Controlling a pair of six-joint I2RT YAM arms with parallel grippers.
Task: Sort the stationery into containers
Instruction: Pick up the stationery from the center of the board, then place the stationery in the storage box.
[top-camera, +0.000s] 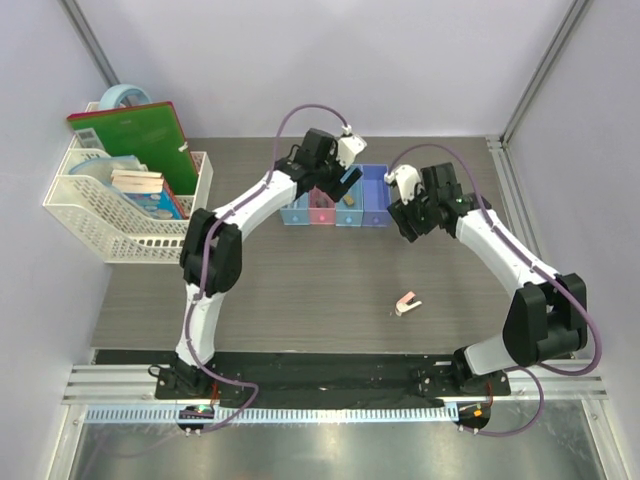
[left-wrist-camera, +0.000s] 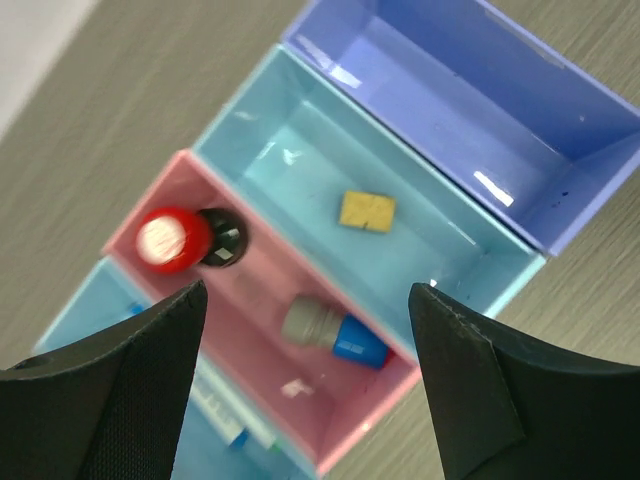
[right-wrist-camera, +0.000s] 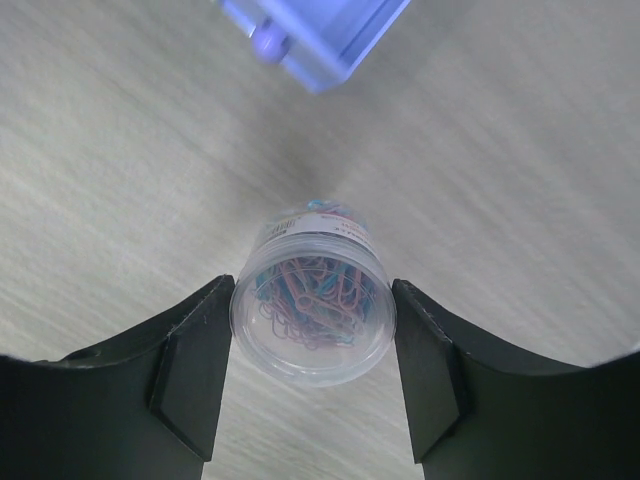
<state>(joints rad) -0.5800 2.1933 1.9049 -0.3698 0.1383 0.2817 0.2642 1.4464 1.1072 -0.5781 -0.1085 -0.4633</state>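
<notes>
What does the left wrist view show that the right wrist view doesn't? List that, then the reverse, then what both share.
Left wrist only: the left gripper, open above the pink bin, which holds a red-and-black knob and a grey-and-blue piece; a yellow block lies in the light blue bin beside it.
Right wrist only: the right gripper, closed on a clear tub of paper clips.
Both: the purple-blue bin and the wood-grain table.
</notes>
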